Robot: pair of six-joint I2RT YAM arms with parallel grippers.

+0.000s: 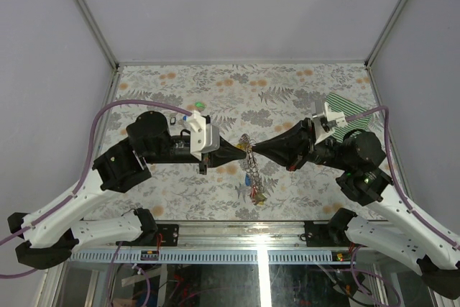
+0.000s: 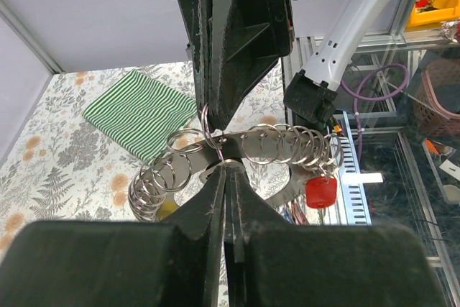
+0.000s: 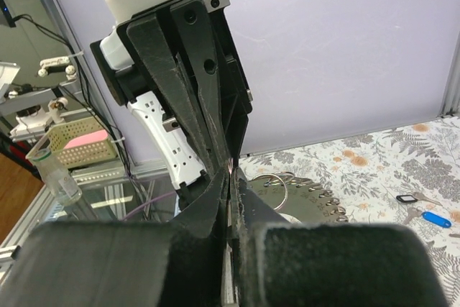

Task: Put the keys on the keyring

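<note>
Both grippers meet tip to tip above the middle of the table. My left gripper is shut on the edge of the keyring, a flat grey band strung with many small split rings. From the other side my right gripper is shut on a small split ring at the keyring's rim. In the right wrist view the keyring shows behind the fingers. Several keys hang below it, among them a red key and a yellow key.
A green striped cloth lies at the back right of the floral table. A loose black-tagged key and a blue one lie on the table behind the left arm. The table's front rail runs below the grippers.
</note>
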